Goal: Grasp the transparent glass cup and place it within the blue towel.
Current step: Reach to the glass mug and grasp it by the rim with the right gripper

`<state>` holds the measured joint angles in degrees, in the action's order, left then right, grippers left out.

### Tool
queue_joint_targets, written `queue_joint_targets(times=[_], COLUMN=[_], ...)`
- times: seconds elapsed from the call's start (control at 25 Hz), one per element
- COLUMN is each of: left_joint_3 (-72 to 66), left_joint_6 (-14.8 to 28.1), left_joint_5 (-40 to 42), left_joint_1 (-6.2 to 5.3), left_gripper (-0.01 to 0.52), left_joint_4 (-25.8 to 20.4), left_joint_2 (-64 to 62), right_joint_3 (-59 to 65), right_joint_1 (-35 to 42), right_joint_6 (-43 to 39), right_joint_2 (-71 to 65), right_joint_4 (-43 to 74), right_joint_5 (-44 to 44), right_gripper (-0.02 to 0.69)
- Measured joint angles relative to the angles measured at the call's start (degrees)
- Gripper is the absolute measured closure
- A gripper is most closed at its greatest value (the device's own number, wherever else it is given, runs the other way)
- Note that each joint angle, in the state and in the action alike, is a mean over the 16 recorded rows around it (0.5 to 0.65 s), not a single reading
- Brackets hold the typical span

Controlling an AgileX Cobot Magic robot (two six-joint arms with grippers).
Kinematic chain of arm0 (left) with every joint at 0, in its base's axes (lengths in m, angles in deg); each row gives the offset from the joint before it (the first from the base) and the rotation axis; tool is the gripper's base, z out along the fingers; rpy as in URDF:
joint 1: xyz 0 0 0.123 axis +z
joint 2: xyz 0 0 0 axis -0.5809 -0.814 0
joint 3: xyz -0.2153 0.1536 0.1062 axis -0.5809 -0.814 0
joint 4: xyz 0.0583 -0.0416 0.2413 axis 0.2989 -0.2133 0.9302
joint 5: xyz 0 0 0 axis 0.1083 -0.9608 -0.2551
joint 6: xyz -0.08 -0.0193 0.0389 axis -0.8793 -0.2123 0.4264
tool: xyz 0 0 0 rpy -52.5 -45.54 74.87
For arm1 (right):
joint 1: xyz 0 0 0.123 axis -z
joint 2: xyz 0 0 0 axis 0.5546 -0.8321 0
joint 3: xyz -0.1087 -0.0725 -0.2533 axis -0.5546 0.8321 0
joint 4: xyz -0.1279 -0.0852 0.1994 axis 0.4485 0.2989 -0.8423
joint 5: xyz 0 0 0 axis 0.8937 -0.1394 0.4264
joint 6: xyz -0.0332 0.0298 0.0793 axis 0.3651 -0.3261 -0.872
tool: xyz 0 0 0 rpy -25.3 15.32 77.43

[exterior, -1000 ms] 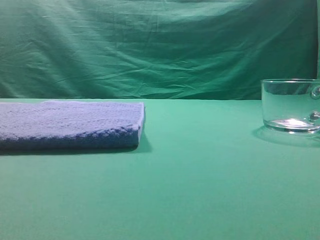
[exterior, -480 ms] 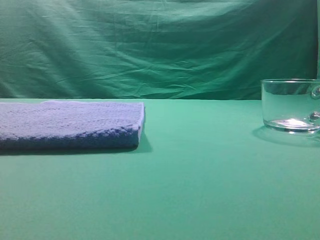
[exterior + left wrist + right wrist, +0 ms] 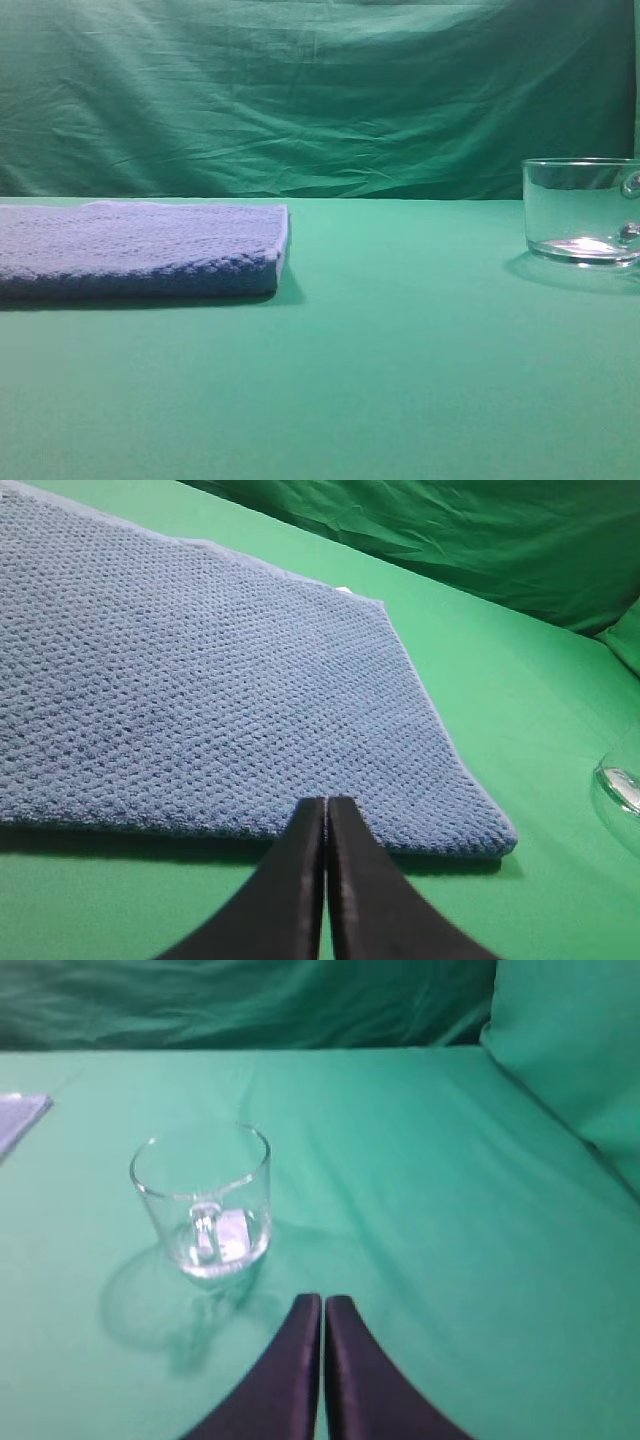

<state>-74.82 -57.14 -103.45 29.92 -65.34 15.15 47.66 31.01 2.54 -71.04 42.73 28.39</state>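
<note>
Setting: a table (image 3: 400,380) covered in green cloth, with a wrinkled green cloth backdrop (image 3: 300,90) behind it.
Towel: the blue towel (image 3: 140,250) lies flat and folded on the left side of the table, with nothing on it.
Cup: the transparent glass cup (image 3: 582,210) stands upright and empty on the table at the far right, well apart from the towel, its handle turned toward the right wrist camera.
Left hand: the left hand (image 3: 326,805) has its fingers pressed together, holds nothing, and points at the towel's near edge.
Right hand: the right hand (image 3: 322,1305) is closed and empty, near the cup but not touching it.
Progress: nothing is done yet; the cup is not grasped.
Remaining: open the right hand, grip the cup, carry it across, and set it on the towel.
</note>
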Motion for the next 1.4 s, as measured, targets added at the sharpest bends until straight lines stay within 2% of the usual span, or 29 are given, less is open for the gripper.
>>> queue_joint_targets(times=[0.28, 0.88, 1.4], left_joint_3=[0.0, 0.0, 0.0], left_joint_6=[0.0, 0.0, 0.0], left_joint_5=[0.0, 0.0, 0.0], left_joint_1=[0.00, 0.00, 0.00], left_gripper=[0.514, 0.514, 0.514], left_joint_4=[0.0, 0.0, 0.0], left_joint_2=[0.0, 0.0, 0.0], right_joint_3=[-5.5, -26.4, -33.7], right_joint_1=[0.0, 0.0, -0.5], right_joint_6=[0.5, 17.4, 22.2], right_joint_2=[-8.3, -41.3, -55.2], right_joint_4=[-4.6, -7.1, -10.2], right_joint_5=[-1.1, -10.6, -13.8], right_gripper=[0.665, 0.665, 0.665])
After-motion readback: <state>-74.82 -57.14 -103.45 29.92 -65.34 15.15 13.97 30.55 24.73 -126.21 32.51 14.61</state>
